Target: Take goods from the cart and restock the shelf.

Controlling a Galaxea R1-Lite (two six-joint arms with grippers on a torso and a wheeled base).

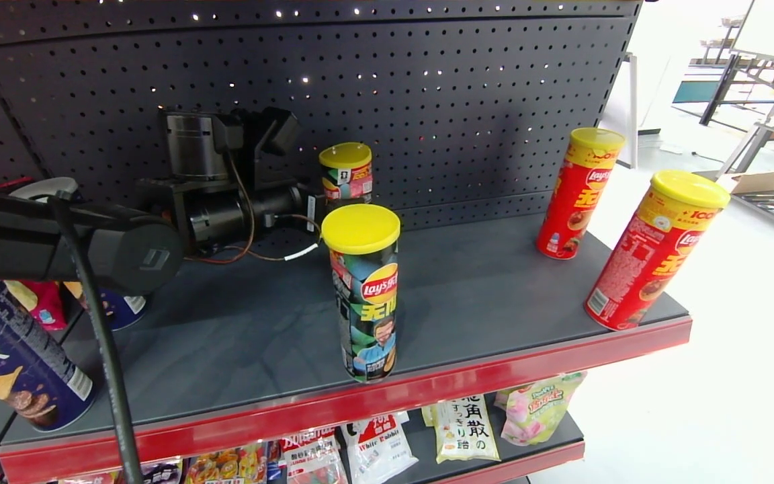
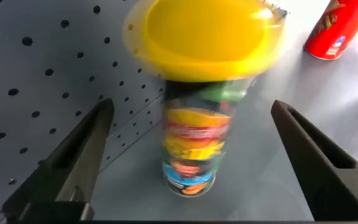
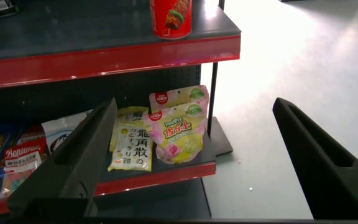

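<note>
A green chip can with a yellow lid (image 1: pixel 345 172) stands at the back of the grey shelf (image 1: pixel 226 336), close to the pegboard. My left gripper (image 2: pixel 192 107) is open around this can (image 2: pixel 194 143), one finger (image 2: pixel 82 149) on each side with a gap. A taller, similar can (image 1: pixel 365 296) stands near the shelf's front edge. Two red cans stand to the right, one at the back (image 1: pixel 578 191) and one at the front corner (image 1: pixel 656 249). My right gripper (image 3: pixel 196 106) is open with nothing between its fingers, low in front of the lower shelf, below a red can (image 3: pixel 170 17).
My left arm (image 1: pixel 125 242) lies across the shelf's left half. Blue cans (image 1: pixel 17 363) stand at the far left. Snack bags (image 3: pixel 179 124) fill the lower shelf (image 1: pixel 528 457). Open floor (image 1: pixel 750 376) lies to the right of the shelf.
</note>
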